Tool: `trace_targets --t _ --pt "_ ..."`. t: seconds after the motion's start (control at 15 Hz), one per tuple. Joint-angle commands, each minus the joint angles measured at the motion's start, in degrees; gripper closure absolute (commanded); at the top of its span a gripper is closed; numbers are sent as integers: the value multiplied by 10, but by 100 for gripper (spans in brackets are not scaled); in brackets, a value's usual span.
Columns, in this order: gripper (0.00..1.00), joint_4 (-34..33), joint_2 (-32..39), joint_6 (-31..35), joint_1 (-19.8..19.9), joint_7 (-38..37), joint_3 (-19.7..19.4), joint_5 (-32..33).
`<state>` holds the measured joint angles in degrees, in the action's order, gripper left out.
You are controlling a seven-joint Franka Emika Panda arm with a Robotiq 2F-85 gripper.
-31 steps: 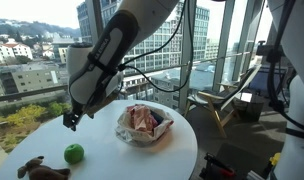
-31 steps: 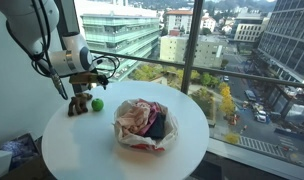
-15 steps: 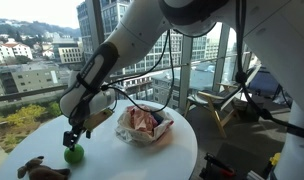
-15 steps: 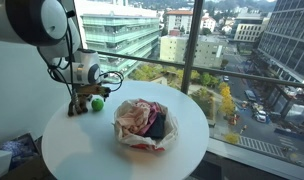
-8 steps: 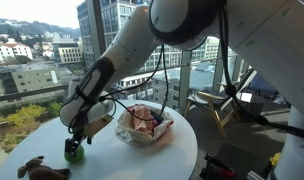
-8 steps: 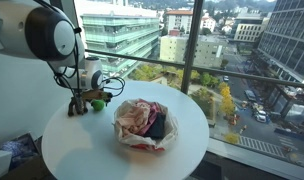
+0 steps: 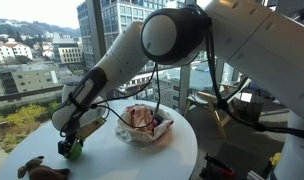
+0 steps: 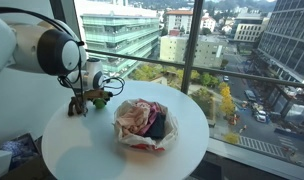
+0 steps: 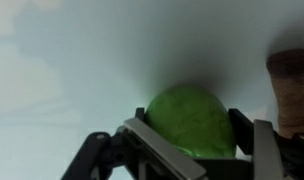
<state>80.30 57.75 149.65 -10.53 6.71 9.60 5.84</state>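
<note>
A green ball (image 9: 192, 122) rests on the round white table (image 8: 92, 150) near its edge, also seen in both exterior views (image 7: 74, 151) (image 8: 97, 102). My gripper (image 9: 206, 152) has come straight down over it, and the ball sits between the two fingers (image 9: 157, 150), filling most of the gap. The jaws stand open on either side of the ball; I cannot tell whether the pads touch it. In both exterior views the gripper (image 7: 70, 148) (image 8: 94, 99) hides part of the ball. A brown stuffed toy (image 8: 77, 105) lies right beside it.
A crumpled, open white bag holding pink and dark cloths (image 7: 144, 125) (image 8: 142, 123) stands mid-table. The brown toy (image 7: 42, 170) (image 9: 290, 85) lies close to the ball at the table's edge. Large windows and a railing stand behind the table.
The arm has lowered from above the ball until the fingers straddle it. The ball and the toy have not moved.
</note>
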Motion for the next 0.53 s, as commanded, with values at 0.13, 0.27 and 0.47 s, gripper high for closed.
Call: trace_targets --t 0.13,0.27,0.47 --pt "43 0 -19 -6 -13 -5 -13 -1" --pt "43 42 -62 -1 -21 -33 -37 6" --pt "43 133 -153 4 -41 -104 -95 20"
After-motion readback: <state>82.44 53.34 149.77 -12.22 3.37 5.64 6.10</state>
